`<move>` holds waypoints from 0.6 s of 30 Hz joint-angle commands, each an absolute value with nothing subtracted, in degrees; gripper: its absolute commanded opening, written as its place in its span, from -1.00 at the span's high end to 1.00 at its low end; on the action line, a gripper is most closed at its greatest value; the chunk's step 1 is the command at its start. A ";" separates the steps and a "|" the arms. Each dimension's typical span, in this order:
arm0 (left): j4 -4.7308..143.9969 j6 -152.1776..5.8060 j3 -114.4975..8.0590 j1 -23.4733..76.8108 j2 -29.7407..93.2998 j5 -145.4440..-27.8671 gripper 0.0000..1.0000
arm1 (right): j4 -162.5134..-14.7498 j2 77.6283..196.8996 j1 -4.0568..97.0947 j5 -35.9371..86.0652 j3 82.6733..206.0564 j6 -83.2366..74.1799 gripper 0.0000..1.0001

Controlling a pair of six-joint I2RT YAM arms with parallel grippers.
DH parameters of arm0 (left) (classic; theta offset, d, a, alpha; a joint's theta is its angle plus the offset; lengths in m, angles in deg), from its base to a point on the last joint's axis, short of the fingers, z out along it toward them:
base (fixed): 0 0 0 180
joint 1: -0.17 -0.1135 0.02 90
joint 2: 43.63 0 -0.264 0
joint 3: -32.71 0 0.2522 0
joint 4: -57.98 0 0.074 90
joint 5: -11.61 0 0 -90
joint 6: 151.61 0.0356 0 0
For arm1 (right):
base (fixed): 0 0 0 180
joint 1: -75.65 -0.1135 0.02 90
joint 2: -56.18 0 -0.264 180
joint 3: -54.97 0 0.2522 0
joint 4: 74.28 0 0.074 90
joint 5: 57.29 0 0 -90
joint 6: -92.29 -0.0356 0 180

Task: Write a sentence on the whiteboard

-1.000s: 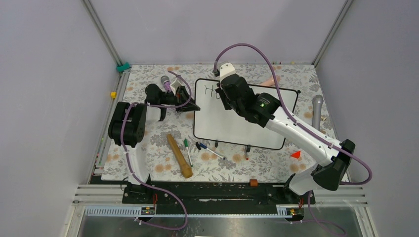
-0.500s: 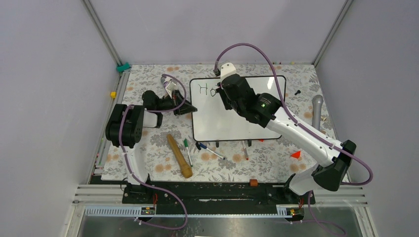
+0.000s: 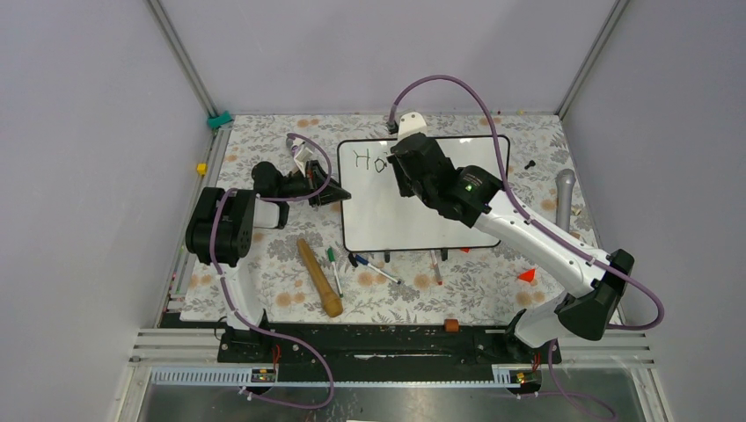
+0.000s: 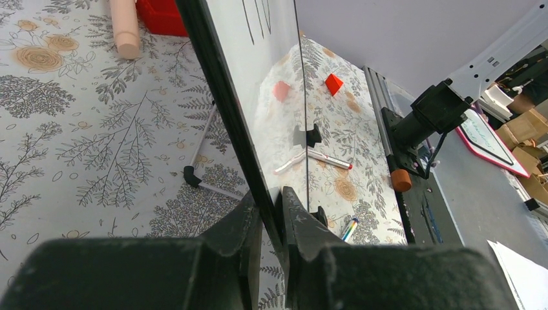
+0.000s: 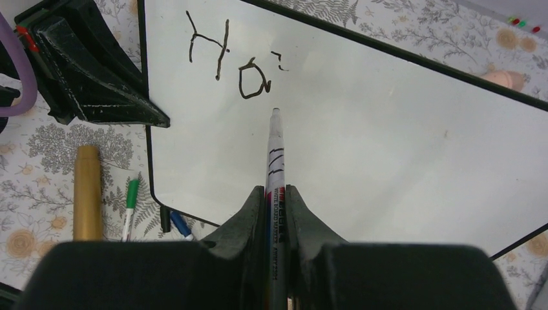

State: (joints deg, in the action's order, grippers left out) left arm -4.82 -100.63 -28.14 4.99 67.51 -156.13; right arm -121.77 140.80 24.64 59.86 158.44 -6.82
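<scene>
The whiteboard (image 3: 413, 224) stands on the floral table, and my left gripper (image 3: 339, 192) is shut on its left edge. In the left wrist view the black frame (image 4: 226, 97) runs between the fingers of that gripper (image 4: 270, 194). My right gripper (image 5: 276, 190) is shut on a whiteboard marker (image 5: 275, 148), whose tip points at the board just below and right of the writing. Of the sentence (image 5: 223, 58), "Ho" and a small stroke show at the board's top left (image 3: 368, 160). The right gripper (image 3: 400, 171) hovers over that corner.
A wooden rod (image 3: 318, 277) and several loose markers (image 3: 374, 266) lie in front of the board. An orange wedge (image 3: 527, 275) and a microphone (image 3: 564, 198) lie to the right. A small orange cylinder (image 3: 451, 324) sits at the near rail.
The board has swung from a skewed position to square with the table, and the left gripper went with it. An "o" has appeared after the "H". Little has moved in the last half second.
</scene>
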 commanded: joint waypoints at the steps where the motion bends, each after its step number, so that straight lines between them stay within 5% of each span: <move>1: -12.81 -90.48 -27.99 4.56 64.68 -154.62 1.00 | -122.15 141.16 23.60 61.72 159.35 -11.63 1.00; 18: -12.82 -88.59 -26.37 4.65 63.42 -156.15 1.00 | -113.85 143.12 21.42 72.58 156.32 -9.56 1.00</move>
State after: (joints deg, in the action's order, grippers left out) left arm -5.08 -98.38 -26.39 5.03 65.54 -156.22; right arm -118.62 144.17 21.76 68.36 157.15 -10.58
